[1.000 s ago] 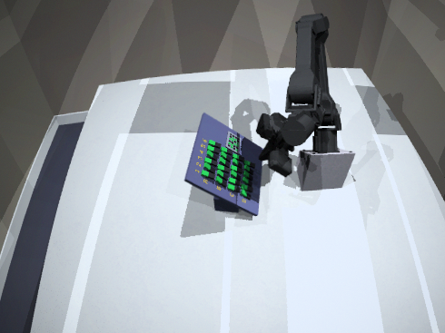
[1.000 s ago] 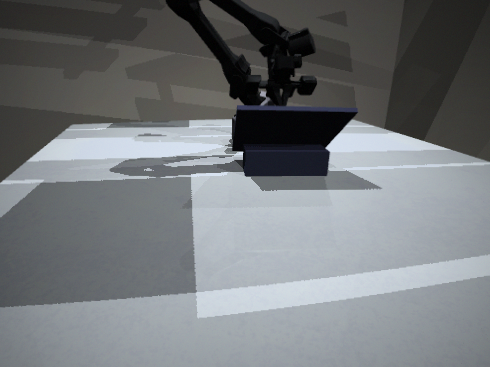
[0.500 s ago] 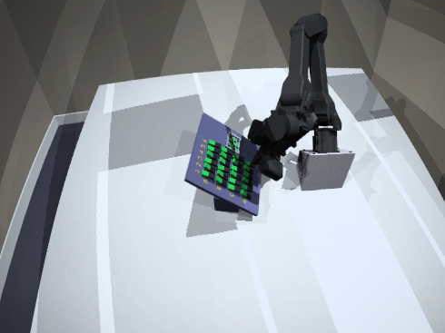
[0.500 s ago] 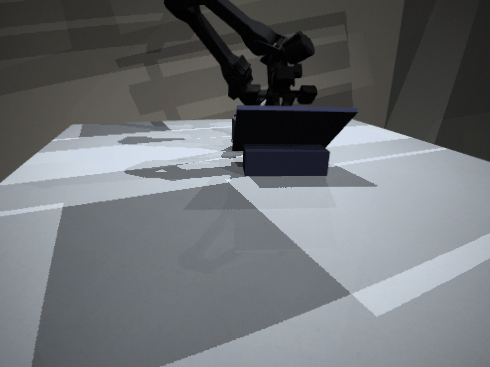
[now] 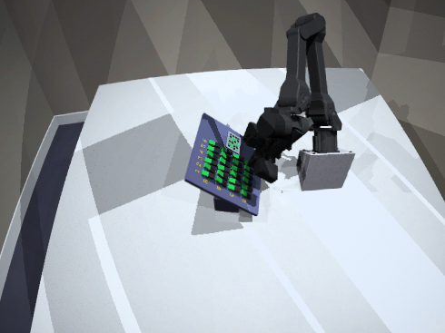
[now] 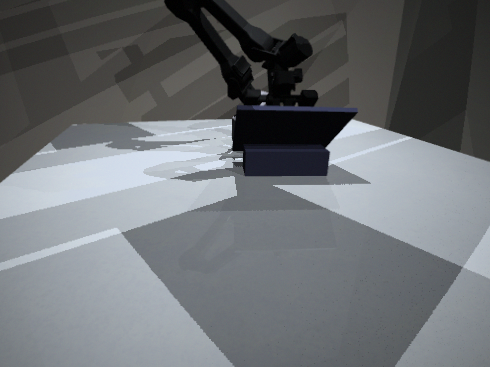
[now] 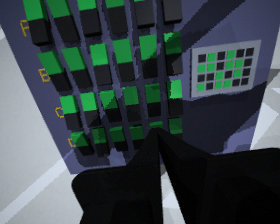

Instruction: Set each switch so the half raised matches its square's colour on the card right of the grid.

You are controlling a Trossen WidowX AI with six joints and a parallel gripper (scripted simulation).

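My tool point(image 7: 155, 132) is closed and empty, making a narrow prodder; its tip sits over the nearest row of switches point(image 7: 136, 133), the card point(image 7: 226, 69) beyond it, rightward.

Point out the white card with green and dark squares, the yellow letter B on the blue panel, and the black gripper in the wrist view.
White card with green and dark squares point(image 7: 194, 75): wrist view, left border.
Yellow letter B point(image 7: 44, 75): wrist view, middle.
Black gripper point(image 7: 155, 132): wrist view, between fingertips.
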